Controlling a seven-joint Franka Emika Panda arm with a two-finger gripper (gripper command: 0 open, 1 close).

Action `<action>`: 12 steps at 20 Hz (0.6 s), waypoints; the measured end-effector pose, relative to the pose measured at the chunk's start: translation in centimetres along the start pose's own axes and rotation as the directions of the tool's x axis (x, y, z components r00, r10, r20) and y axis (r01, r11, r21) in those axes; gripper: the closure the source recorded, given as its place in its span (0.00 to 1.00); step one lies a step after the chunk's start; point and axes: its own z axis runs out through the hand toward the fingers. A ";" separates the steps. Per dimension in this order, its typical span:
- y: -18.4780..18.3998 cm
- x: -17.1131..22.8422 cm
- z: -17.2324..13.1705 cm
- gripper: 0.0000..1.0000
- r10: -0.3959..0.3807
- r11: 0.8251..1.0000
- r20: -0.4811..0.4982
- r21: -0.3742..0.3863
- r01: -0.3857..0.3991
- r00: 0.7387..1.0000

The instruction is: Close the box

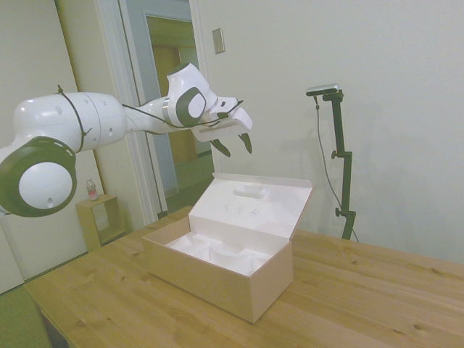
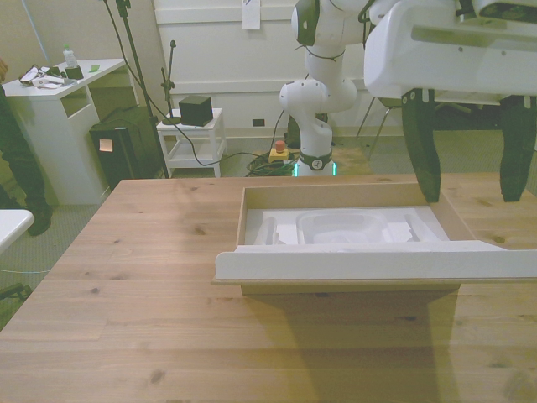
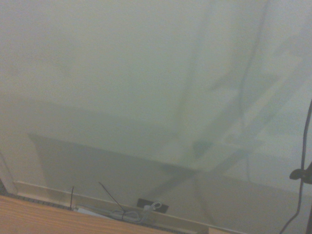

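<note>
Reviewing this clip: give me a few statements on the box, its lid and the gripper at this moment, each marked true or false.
1. The box is shut. False: its lid stands open, with the white insert showing.
2. The gripper is open. True.
3. The gripper presses on the lid. False: it hangs in the air above the lid, apart from it.
4. The box sits on the wooden table. True.
5. The gripper holds something. False: nothing is between its fingers.

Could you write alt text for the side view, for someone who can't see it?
An open beige box sits on a wooden table, its lid standing up. A white robot arm's open gripper hangs above it, touching nothing.
</note>
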 end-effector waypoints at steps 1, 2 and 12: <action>-0.2 0.1 0.6 0.00 0.000 1.000 0.001 -0.001 0.000 1.000; -0.3 0.2 1.1 0.00 0.000 1.000 0.000 -0.001 0.000 1.000; 0.7 1.1 6.6 0.00 0.001 1.000 -0.001 -0.023 -0.001 1.000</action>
